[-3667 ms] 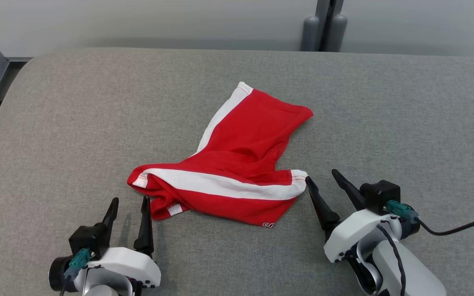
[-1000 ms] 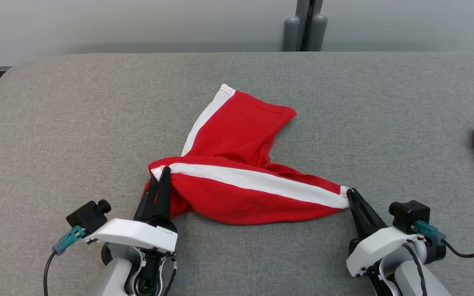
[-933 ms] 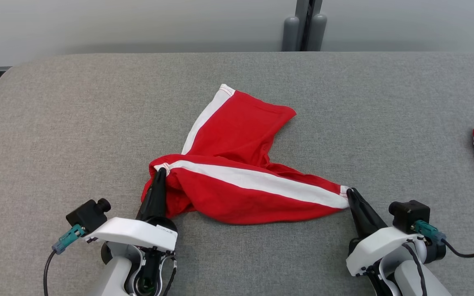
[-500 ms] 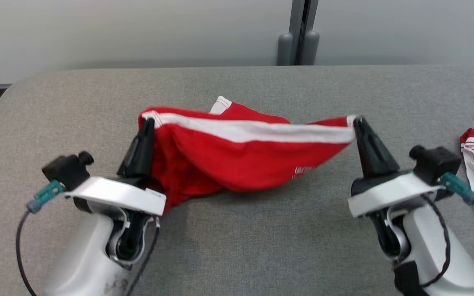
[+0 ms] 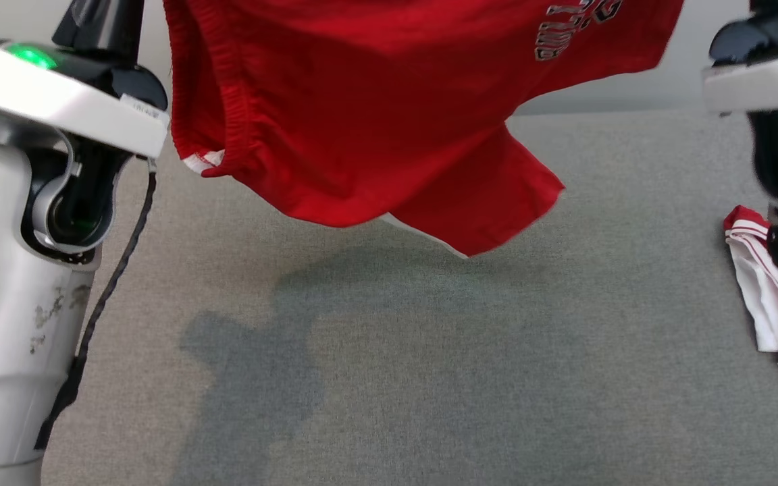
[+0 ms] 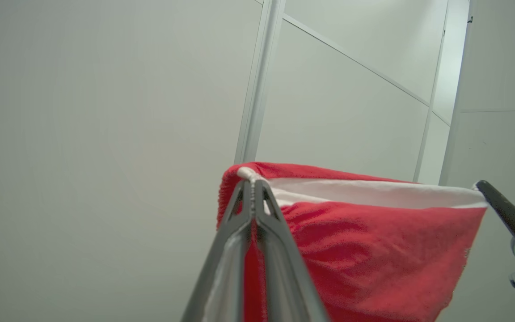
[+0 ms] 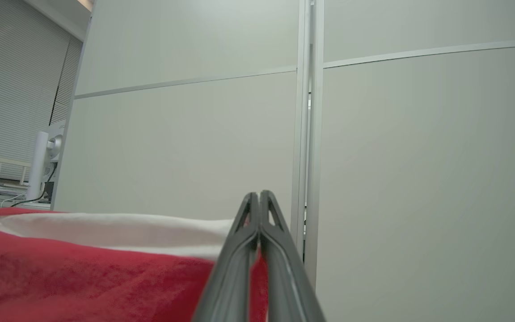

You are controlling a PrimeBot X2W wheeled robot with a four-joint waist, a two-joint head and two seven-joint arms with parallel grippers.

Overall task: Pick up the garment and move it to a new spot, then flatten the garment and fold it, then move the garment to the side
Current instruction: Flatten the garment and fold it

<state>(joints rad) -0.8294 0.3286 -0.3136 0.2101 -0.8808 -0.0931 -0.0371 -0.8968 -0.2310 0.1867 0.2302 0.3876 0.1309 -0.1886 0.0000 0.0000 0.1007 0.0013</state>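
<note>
Hanging in the air above the grey surface [image 5: 429, 378], the red garment [image 5: 362, 115] spread across the top of the head view from eleven to one o'clock. Its lowest corner drooped toward the centre and cast a soft shadow [image 5: 335, 304] below. The left fingers [image 6: 272, 232] were pressed tight together on the corner where the white band met the red cloth. The right fingers [image 7: 239, 250] were shut just as tightly on the opposite end of that band. The band ran nearly straight between the two pinches, while the cloth under it sagged in loose folds with pale lettering showing near one o'clock. A second piece of white and red cloth [image 5: 760, 297] lay on the surface at three o'clock, well apart from the hanging one. The garment looked light, soft and quite limp, so it would likely swing and crumple rather than hold any shape. The two ends of the banded edge seemed the sound places to grip, since the hem is thicker there. With so little cloth pinched, a sharp tug might pull a corner free.
</note>
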